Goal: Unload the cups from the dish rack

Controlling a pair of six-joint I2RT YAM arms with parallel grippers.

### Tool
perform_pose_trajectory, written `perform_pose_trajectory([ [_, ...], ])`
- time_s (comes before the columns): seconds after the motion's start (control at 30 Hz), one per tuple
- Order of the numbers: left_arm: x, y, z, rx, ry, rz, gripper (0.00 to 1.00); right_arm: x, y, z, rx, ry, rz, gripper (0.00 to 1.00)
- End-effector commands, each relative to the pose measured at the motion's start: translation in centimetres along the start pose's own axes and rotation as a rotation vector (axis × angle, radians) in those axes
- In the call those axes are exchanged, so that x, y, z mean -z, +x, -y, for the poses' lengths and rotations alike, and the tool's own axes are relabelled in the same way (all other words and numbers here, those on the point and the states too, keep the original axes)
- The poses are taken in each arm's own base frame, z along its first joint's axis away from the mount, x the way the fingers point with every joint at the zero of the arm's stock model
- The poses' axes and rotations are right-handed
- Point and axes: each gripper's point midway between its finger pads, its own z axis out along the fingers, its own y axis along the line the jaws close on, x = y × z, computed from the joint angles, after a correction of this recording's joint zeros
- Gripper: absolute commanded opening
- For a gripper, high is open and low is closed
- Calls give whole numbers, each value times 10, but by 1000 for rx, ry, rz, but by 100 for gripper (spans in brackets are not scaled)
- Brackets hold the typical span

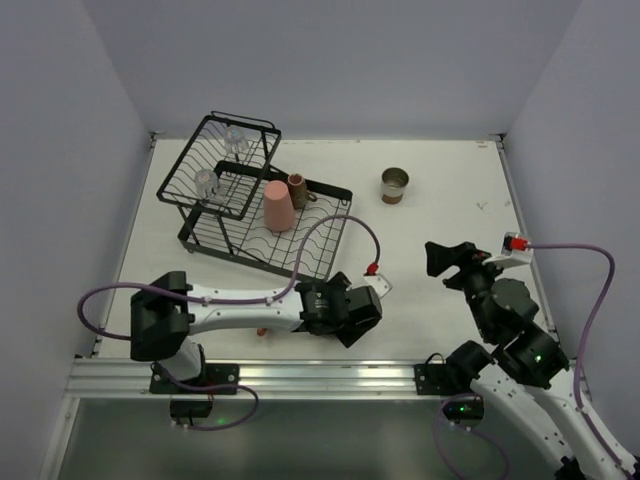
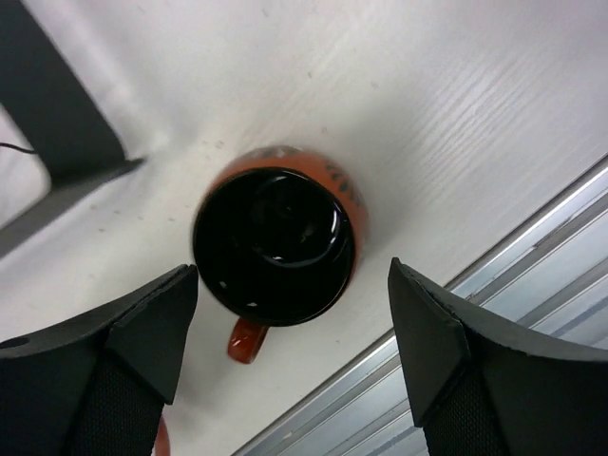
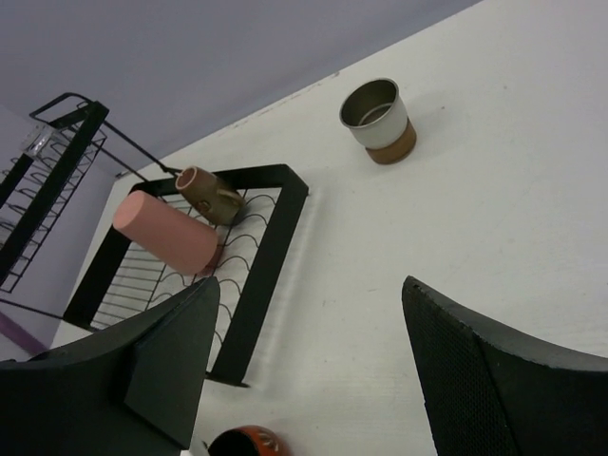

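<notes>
Black dish rack [image 1: 300, 255], top view: it carries the salmon tumbler [image 1: 278, 206], small brown cup [image 1: 299, 190] and two clear glasses [image 1: 236, 140]. The cream-and-brown cup [image 1: 395, 185] stands apart on the desk [image 1: 450, 200].
Orange-red mug [image 2: 275, 245], left wrist: upright on the desk between the left jaws, which are spread and touching nothing. It looks delivered.
Right jaws, right wrist: released and empty, facing the rack, probably lining up on the tumbler.

1 dish rack [image 3: 274, 256], 2 clear glasses [image 1: 236, 140], 3 cups [image 1: 278, 206], 2 orange mugs [image 2: 275, 245]
</notes>
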Motion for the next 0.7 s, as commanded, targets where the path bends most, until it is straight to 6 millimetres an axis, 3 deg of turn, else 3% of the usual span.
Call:
perform_pose_trajectory([
  [0.0,60,-64,-27,91,-60,234,88,-2,-10,-23,26,-74,-12,80],
  [0.13,106,-99,-47,148,-91,385,92,-8,-1,-39,55,-153,-50,80],
  [0.27,147,-117,-74,228,-131,538,95,-15,10,-68,119,-292,-99,80],
  [0.3,167,-119,-85,263,-131,596,96,-17,17,-76,143,-331,-130,79],
  [0.33,176,-120,-95,280,-164,632,97,-18,22,-85,169,-375,-159,79],
  [0.37,182,-120,-101,301,-167,673,98,-26,40,-100,191,-443,-234,79],
  [0.47,235,-117,-134,405,-170,844,100,-41,55,-132,232,-544,-305,80],
  [0.5,239,-111,-140,414,-175,865,100,-52,80,-138,263,-549,-376,81],
  [0.57,271,-103,-162,476,-176,968,100,-68,75,-165,306,-617,-310,84],
  [0.6,272,-96,-168,486,-187,982,100,-82,97,-168,328,-625,-360,85],
  [0.67,298,-81,-191,550,-208,1058,100,-96,94,-192,360,-692,-332,87],
])
